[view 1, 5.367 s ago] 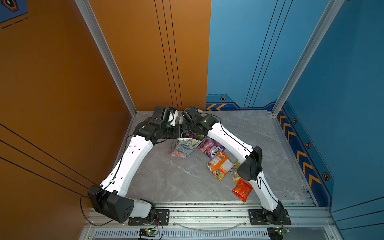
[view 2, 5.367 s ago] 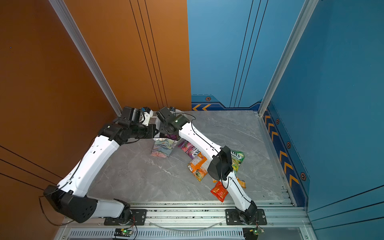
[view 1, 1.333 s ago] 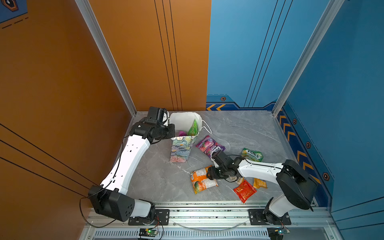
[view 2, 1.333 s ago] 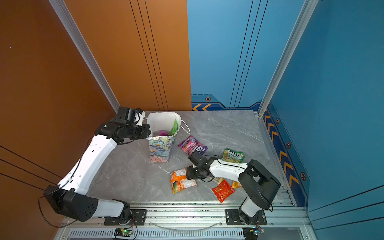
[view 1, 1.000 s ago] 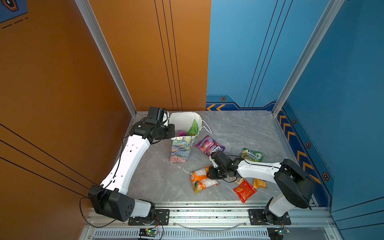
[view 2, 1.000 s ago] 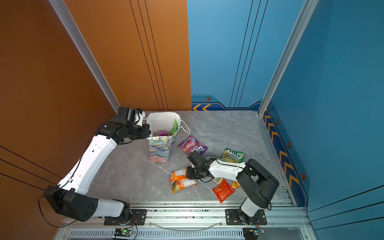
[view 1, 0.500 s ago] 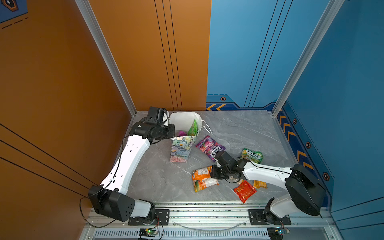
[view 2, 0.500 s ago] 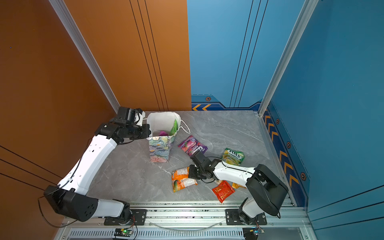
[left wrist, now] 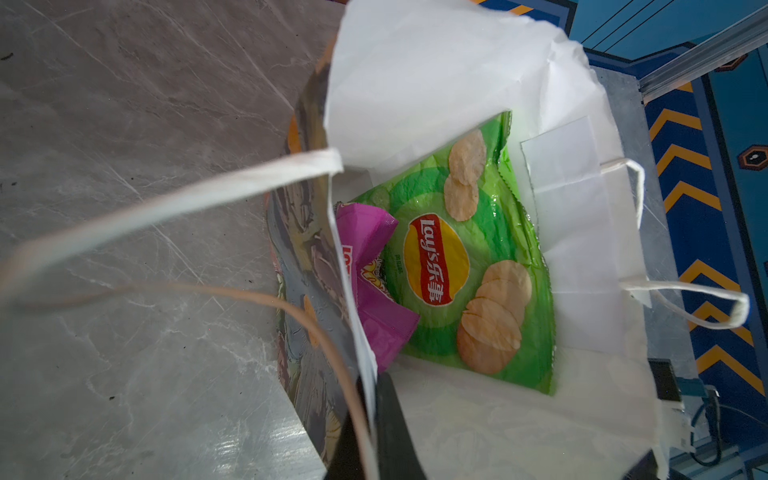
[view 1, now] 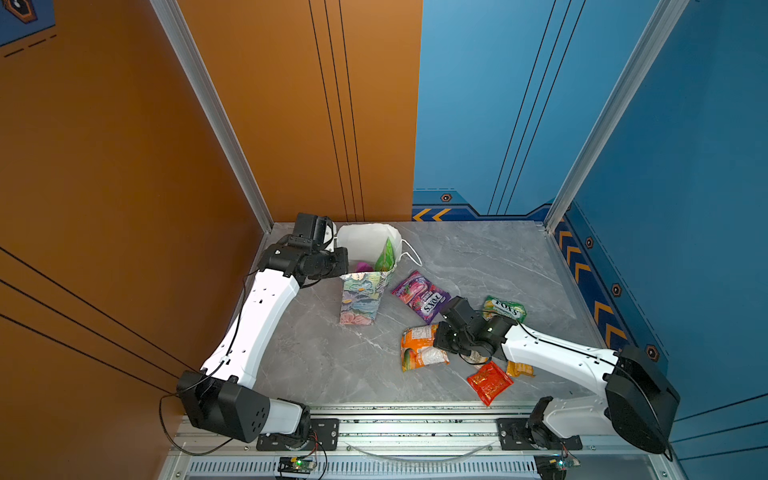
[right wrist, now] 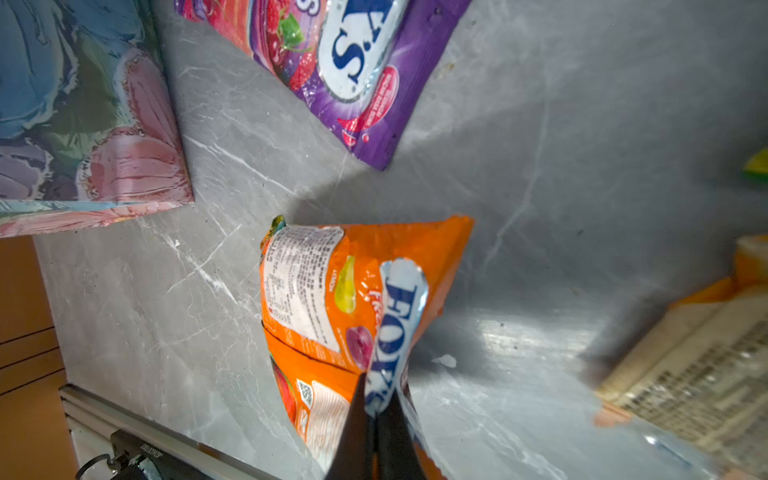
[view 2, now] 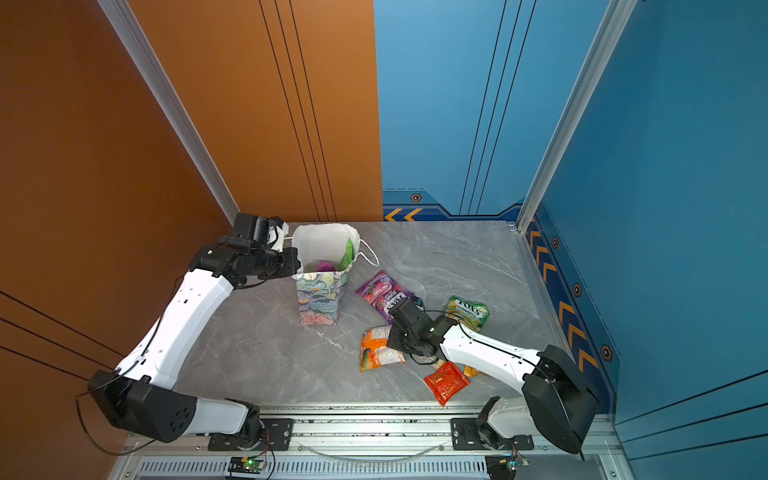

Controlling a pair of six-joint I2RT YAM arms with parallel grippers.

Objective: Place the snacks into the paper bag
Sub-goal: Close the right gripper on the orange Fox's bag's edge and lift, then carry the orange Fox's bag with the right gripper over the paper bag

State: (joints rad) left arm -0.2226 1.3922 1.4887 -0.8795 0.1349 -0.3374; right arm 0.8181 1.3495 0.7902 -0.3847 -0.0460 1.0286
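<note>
Paper bag (view 1: 360, 300) upright, mouth open. Left gripper (left wrist: 368, 409) pressed together on bag's rim. Inside bag: green Lay's packet (left wrist: 457, 270), purple packet (left wrist: 370, 257). Right gripper (right wrist: 376, 401) pinching edge of orange packet (right wrist: 328, 299), near bag's base. Purple Fox's packet (view 1: 420, 296) just beside bag; yellow-green Fox's packet (view 1: 504, 308) and red packet (view 1: 489, 383) farther from bag.

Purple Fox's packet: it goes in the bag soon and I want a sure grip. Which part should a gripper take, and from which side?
Probably the short end beside its logo. The purple Fox's packet lies flat on the table, so only a thin edge can be pinched. Come down from that end, away from the paper bag, jaws across the edge.
</note>
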